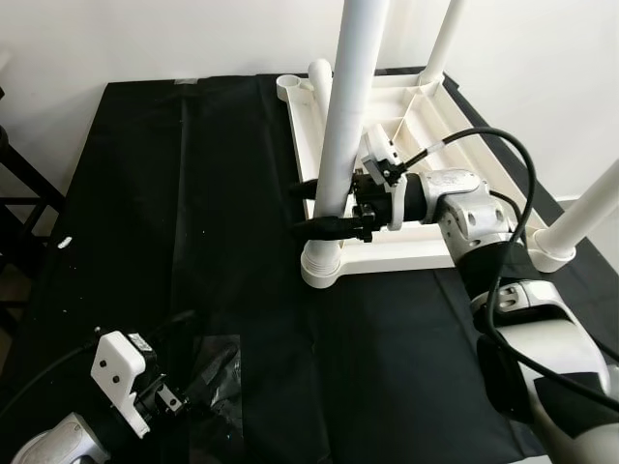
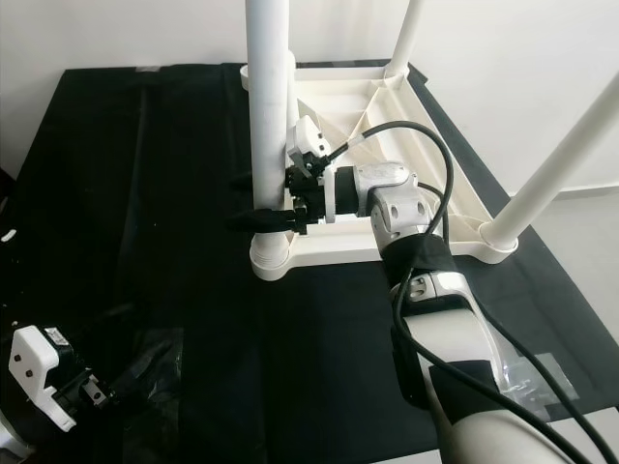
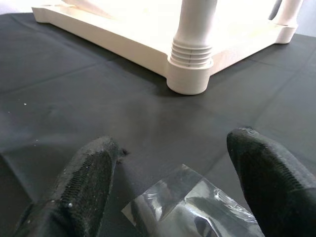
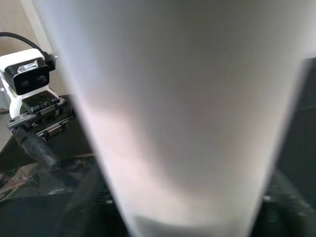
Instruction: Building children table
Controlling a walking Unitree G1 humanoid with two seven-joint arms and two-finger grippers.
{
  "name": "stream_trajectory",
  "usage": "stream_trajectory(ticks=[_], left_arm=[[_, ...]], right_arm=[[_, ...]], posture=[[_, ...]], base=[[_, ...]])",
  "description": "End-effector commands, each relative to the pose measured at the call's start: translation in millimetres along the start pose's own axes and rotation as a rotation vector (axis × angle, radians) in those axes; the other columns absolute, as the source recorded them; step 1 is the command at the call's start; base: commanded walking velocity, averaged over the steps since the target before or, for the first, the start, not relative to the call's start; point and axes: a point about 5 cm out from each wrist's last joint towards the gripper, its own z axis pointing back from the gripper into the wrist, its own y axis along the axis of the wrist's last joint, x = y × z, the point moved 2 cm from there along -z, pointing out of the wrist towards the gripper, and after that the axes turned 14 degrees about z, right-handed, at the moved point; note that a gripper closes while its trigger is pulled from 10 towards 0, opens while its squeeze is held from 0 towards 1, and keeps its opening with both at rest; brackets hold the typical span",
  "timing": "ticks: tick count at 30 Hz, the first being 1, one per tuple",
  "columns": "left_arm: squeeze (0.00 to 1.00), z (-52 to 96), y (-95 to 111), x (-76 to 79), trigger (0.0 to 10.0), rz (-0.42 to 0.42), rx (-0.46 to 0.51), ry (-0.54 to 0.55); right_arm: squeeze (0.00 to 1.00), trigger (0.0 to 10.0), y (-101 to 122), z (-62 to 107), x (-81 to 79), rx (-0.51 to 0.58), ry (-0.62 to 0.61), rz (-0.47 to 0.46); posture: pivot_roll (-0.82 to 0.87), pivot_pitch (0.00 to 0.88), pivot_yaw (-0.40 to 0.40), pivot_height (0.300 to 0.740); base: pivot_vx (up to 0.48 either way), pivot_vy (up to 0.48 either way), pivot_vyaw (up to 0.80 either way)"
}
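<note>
- You have one white table top (image 1: pixel 426 246), lying upside down on the black cloth (image 1: pixel 193 193).
- You see three white legs standing in its corner sockets: one at the near left corner (image 1: pixel 338 145), one at the near right (image 1: pixel 580 217), one at the far right (image 1: pixel 440 43).
- One more leg (image 1: pixel 317 82) lies loose by the far left corner, beside one open socket (image 1: pixel 290 89).
- You have one clear plastic bag (image 3: pixel 190 210) near the cloth's near left corner.
- You have two grippers: the left gripper (image 3: pixel 173 182) and the right gripper (image 1: pixel 314 205).

upturned table (image 1: pixel 406 246) on black cloth (image 1: pixel 193 242)
</note>
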Motion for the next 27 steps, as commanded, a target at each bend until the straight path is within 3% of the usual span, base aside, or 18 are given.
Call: stream_trajectory(ticks=[1, 9, 10, 12, 13, 15, 16, 17, 19, 23, 27], left_arm=[[0.00, 3.4, 0, 2.0, 10.0, -0.007, -0.021, -0.003], [0.00, 2.4, 0, 3.2, 10.0, -0.001, -0.023, -0.004], [0.00, 1.3, 0, 3.0, 10.0, 0.000, -0.020, -0.004], [0.00, 1.3, 0, 3.0, 10.0, 0.000, -0.020, -0.004], [0.00, 0.1, 0, 2.8, 10.0, 0.000, -0.016, -0.002], [0.00, -1.7, 0, 0.9, 10.0, -0.003, -0.006, 0.008], [0.00, -2.3, 0, -0.5, 10.0, -0.004, -0.003, 0.011], [0.00, -2.3, 0, -0.5, 10.0, -0.004, -0.003, 0.011], [0.00, -3.9, 0, -2.7, 10.0, -0.007, -0.002, 0.013], [0.00, -5.9, 0, -4.8, 10.0, -0.009, -0.003, 0.014], [0.00, -9.9, -3, -8.9, 10.0, -0.018, -0.010, 0.015]], right_arm=[[0.00, 0.0, 2, 1.9, -1.8, 0.021, 0.041, 0.002], [0.00, 0.0, -9, 15.8, -15.3, 0.055, 0.068, -0.029], [0.00, 0.0, -16, 14.6, -17.4, 0.039, -0.016, -0.032], [0.00, 0.0, -16, 14.6, -17.4, 0.039, -0.016, -0.032], [0.00, 0.0, -23, 12.7, -20.2, 0.020, -0.097, -0.034], [0.00, 0.0, -46, -9.3, -39.0, -0.052, -0.419, -0.130], [0.00, 0.0, -57, -17.7, -52.6, -0.139, -0.592, -0.160], [0.00, 0.0, -57, -17.7, -52.6, -0.139, -0.592, -0.160], [0.00, 0.0, -61, -24.9, -71.1, -0.218, -0.779, -0.181], [0.00, 0.0, -58, -33.4, -80.4, -0.218, -0.815, -0.187], [0.00, 0.0, -54, -47.2, -82.8, -0.248, -0.768, -0.076]], posture=[[-0.04, 0.279, -0.064, 0.740], [-0.05, 0.282, -0.064, 0.740], [-0.06, 0.278, -0.073, 0.740], [-0.06, 0.278, -0.073, 0.740], [-0.07, 0.274, -0.077, 0.740], [-0.09, 0.269, -0.080, 0.740], [-0.10, 0.270, -0.073, 0.740], [-0.10, 0.270, -0.073, 0.740], [-0.11, 0.266, -0.064, 0.740], [-0.12, 0.251, -0.052, 0.740], [-0.12, 0.226, -0.050, 0.740]], base=[[0.000, 0.000, 0.00], [0.000, 0.000, 0.00], [0.000, 0.000, 0.00], [0.000, 0.000, 0.00], [0.000, 0.000, 0.00], [0.000, 0.000, 0.00], [0.000, 0.000, 0.00], [0.000, 0.000, 0.00], [0.000, 0.000, 0.00], [0.000, 0.000, 0.00], [0.000, 0.000, 0.00]])
